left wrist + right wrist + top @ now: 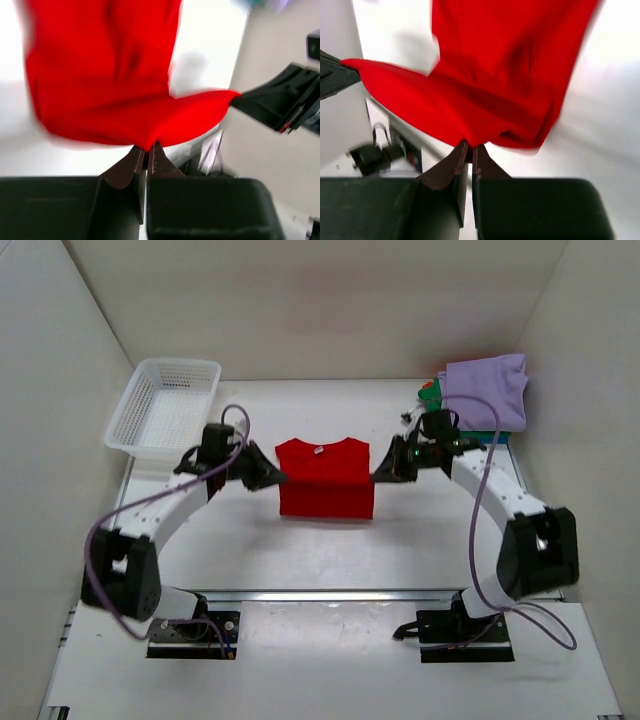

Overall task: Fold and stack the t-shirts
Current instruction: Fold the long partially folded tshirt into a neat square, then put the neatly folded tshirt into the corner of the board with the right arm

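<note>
The red t-shirt (325, 477) lies in the middle of the table, collar at the far side, its lower part doubled up. My left gripper (280, 478) is shut on its left edge; the pinch shows in the left wrist view (147, 146), with red cloth (110, 75) stretched away. My right gripper (376, 475) is shut on its right edge, also shown in the right wrist view (469, 146), cloth (505, 75) above. A folded lavender shirt (487, 390) tops a stack at far right, over green (430, 395) and teal (488, 436) ones.
A white mesh basket (165, 405) stands at the far left. White walls enclose the table on three sides. The arm bases (195, 628) sit at the near edge.
</note>
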